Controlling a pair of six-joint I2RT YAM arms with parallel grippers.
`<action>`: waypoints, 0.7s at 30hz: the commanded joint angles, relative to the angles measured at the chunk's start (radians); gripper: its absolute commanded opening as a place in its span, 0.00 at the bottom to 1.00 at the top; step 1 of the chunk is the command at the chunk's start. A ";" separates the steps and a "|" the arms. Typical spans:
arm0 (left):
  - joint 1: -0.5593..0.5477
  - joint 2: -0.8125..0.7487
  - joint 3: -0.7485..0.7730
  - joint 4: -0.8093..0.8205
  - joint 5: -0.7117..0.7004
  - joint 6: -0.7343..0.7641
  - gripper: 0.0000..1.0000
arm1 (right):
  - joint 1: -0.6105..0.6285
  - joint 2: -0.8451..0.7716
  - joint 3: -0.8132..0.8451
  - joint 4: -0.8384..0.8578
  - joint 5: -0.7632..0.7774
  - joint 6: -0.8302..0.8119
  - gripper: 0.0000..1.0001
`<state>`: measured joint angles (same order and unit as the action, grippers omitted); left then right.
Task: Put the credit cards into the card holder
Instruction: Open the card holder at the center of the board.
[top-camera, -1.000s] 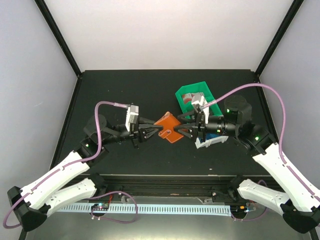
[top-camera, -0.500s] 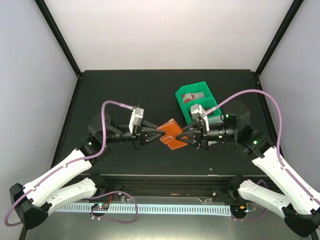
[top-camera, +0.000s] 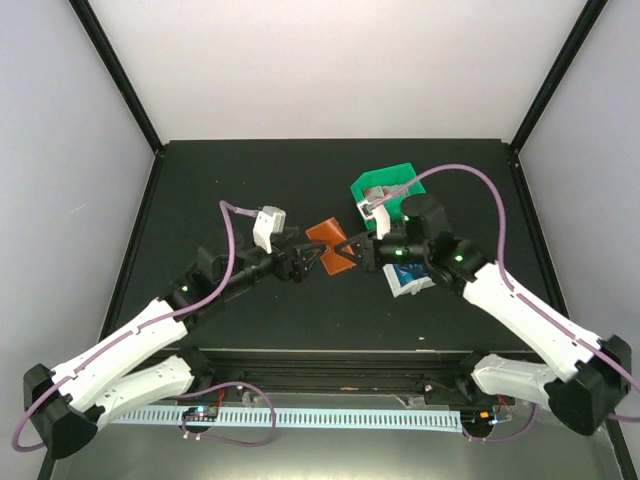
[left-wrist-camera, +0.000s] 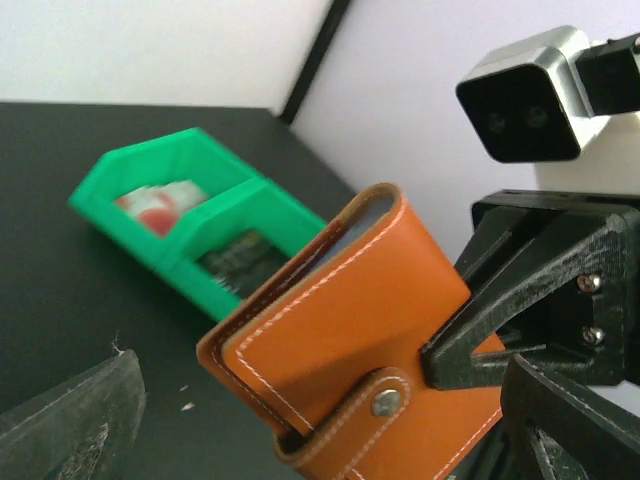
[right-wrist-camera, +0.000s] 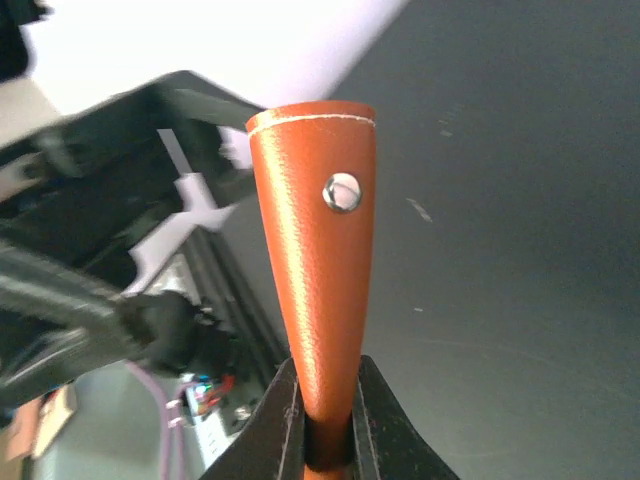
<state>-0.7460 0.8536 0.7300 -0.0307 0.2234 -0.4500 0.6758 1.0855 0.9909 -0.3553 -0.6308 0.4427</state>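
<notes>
right pincer (right-wrist-camera: 326, 410): jaws pressed together on the lower edge of the card holder (left-wrist-camera: 345, 335), the orange-brown leather squeezed between both black fingers.
left pincer (top-camera: 308, 262): jaws wide apart with the holder in the gap between them; the one finger (left-wrist-camera: 75, 420) clearly in sight stands well clear of the leather.
card holder: closed, tilted, held up off the black table (top-camera: 220, 180) between the two wrists, near the table's middle.
snap tab (left-wrist-camera: 384, 402): wrapped round the holder's edge and fastened, so the strap crosses the side where it would open.
in the way: the right pincer's fingers and its wrist camera (left-wrist-camera: 520, 95) crowd the tab end of the holder, just beside the snap.
green tray (left-wrist-camera: 190, 235): on the table beyond the holder, two compartments, apart from it.
red-and-white card (left-wrist-camera: 152, 203): lies in the tray's far compartment.
dark card (left-wrist-camera: 232, 262): lies in the near compartment.
blue cards (top-camera: 408, 274): on something white under the right wrist, partly hidden by that arm.
cables (top-camera: 228, 235): a purple lead loops over each arm, clear of the holder.
</notes>
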 joint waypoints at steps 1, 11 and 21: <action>0.004 0.045 0.018 -0.127 -0.229 -0.060 0.99 | 0.039 0.083 0.037 0.024 0.226 0.056 0.01; 0.013 0.192 0.033 -0.141 -0.137 -0.171 0.99 | 0.089 0.163 0.066 0.060 0.271 0.065 0.01; 0.062 0.222 0.005 -0.215 -0.307 -0.250 0.80 | 0.101 0.186 0.068 0.051 0.270 0.047 0.01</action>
<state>-0.7166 1.0561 0.7307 -0.1730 0.0650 -0.6506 0.7578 1.2827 1.0264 -0.3359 -0.3557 0.4969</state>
